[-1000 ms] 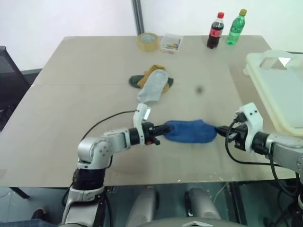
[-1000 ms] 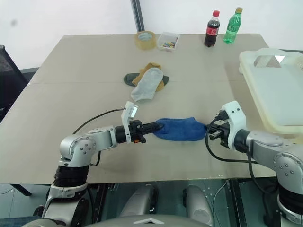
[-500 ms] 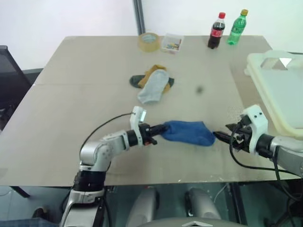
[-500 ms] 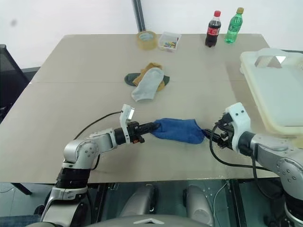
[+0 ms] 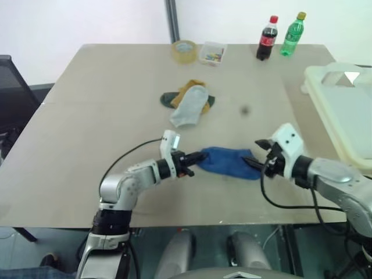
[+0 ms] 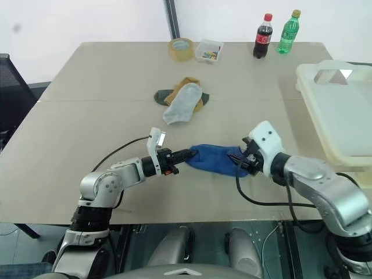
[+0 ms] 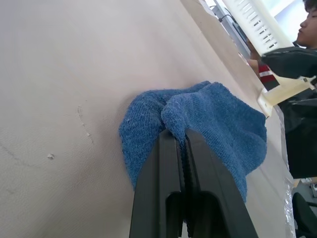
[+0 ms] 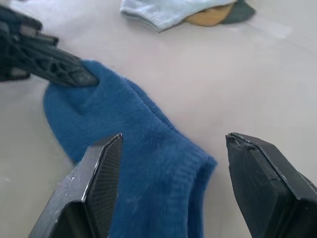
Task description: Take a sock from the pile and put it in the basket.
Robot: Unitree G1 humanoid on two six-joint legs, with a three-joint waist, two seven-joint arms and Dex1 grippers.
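You are working in what looks like a lab or test room rather than a home. A large plain beige table (image 5: 116,116) stands against a bare white wall (image 5: 87,23). A black office chair (image 5: 9,87) sits at its left edge. Test props are set along the far side: a tape roll (image 5: 183,51), a small clear box (image 5: 211,53), two soda bottles (image 5: 267,38).

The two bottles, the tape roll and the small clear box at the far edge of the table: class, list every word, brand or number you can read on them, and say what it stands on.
Dark cola bottle, red label: lettering too small to read.
Green bottle, label: too small to read.
Tape roll: no print that can be made out.
Small clear box: coloured bits inside, no legible text.
No text can be quoted from any of them.
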